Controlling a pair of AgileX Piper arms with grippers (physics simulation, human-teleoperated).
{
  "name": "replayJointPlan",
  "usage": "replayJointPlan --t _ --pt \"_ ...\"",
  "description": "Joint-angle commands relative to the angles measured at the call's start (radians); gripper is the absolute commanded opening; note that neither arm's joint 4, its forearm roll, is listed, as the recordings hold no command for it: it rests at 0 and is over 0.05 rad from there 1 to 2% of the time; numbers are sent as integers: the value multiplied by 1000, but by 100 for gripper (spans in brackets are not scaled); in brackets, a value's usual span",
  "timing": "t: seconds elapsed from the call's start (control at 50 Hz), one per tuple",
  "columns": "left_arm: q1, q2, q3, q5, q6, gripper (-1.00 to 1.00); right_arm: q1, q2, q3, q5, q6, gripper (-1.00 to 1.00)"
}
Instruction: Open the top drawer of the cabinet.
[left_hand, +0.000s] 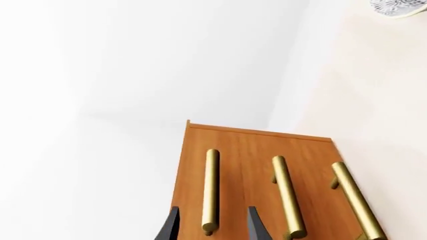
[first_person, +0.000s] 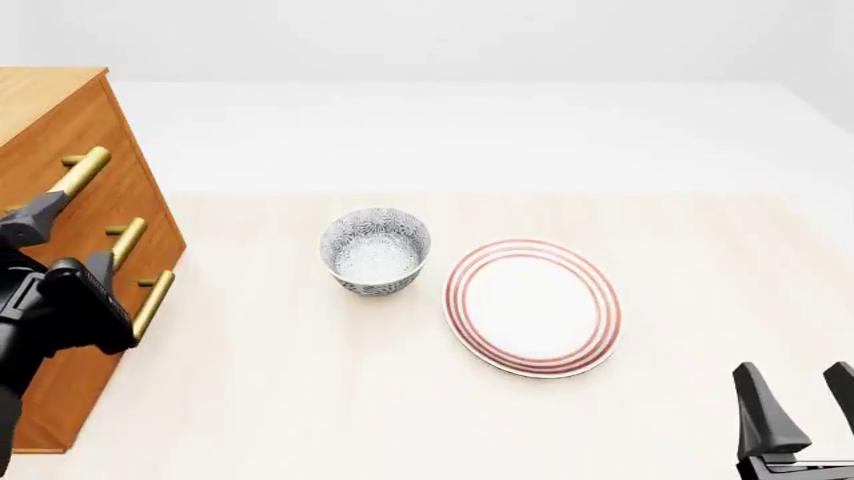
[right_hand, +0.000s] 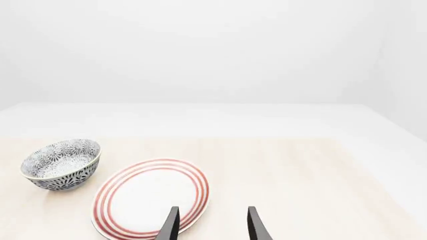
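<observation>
Left tool (left_hand: 210, 227) is spread, its 2 fingers straddling the brass handle (left_hand: 211, 190) of the top drawer (first_person: 80, 165), which sits shut in the cabinet (first_person: 47, 110) right ahead of it. Best move now, I'd say: close squarely on the bar's middle, then pull straight back, no twisting. Right tool (right_hand: 210, 225), also spread, idles well apart, just short of the plate (right_hand: 150, 197), with the bowl (right_hand: 61, 164) beyond.

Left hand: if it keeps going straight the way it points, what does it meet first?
Probably the brass bar handle of the top drawer on the orange-brown wooden cabinet; it sits between the open left hand's fingers.
</observation>
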Motion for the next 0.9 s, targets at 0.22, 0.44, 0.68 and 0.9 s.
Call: replayJointPlan --t 0.22,0.44,0.68,0.9 --pt "30 120 -27 -119 -4 100 0 0 0 0 0 100" --pt "57 170 -34 -149 -23 100 0 0 0 0 0 100" --pt "111 175 -29 -164 -36 100 0 0 0 0 0 100" --pt "159 159 -28 -159 -46 100 0 0 0 0 0 100"
